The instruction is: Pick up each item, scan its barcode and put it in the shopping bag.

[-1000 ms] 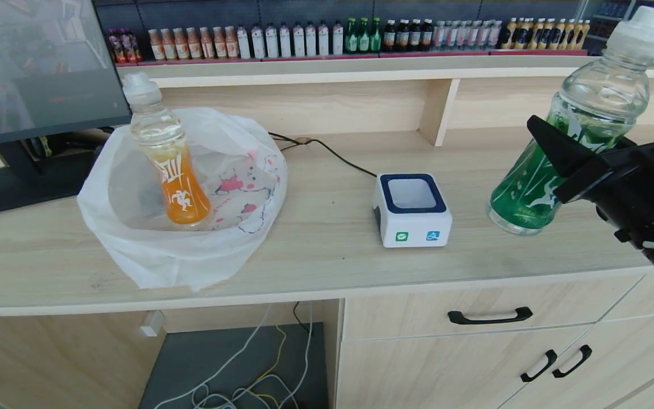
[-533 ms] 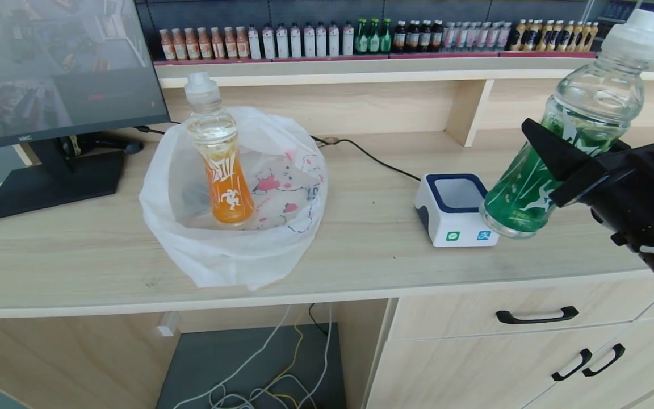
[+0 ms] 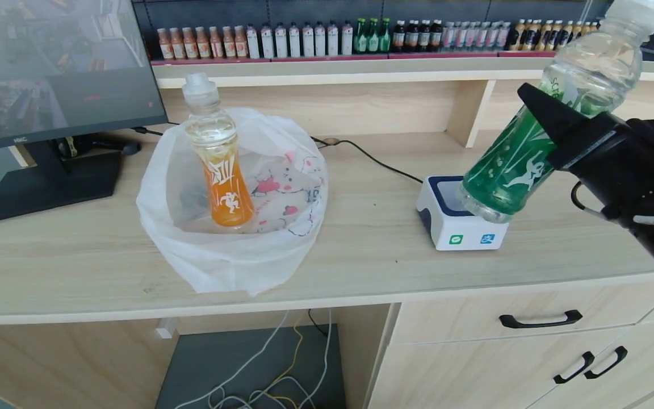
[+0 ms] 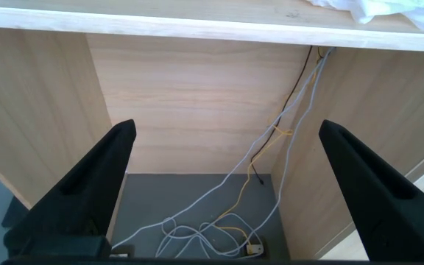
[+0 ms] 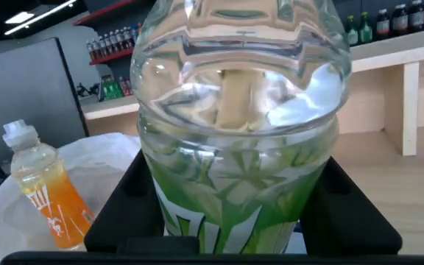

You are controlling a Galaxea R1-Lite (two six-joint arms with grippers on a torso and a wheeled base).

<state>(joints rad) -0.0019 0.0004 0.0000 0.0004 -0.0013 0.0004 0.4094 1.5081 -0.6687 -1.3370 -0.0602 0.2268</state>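
My right gripper is shut on a green drink bottle, tilted with its base over the white and blue barcode scanner on the counter. The same green bottle sits between the black fingers in the right wrist view. An orange drink bottle stands upright inside the white plastic shopping bag at the counter's left-middle; the orange bottle and bag also appear beyond the green one. My left gripper is open below the counter, in front of the cable recess, holding nothing.
A monitor on a black stand occupies the counter's left. A black cable runs from the back towards the scanner. A raised shelf and divider border the back. Drawers with black handles lie below right.
The head camera swung left between the first two frames. My right gripper has carried the green bottle left and tilted it, bringing its base over the scanner.
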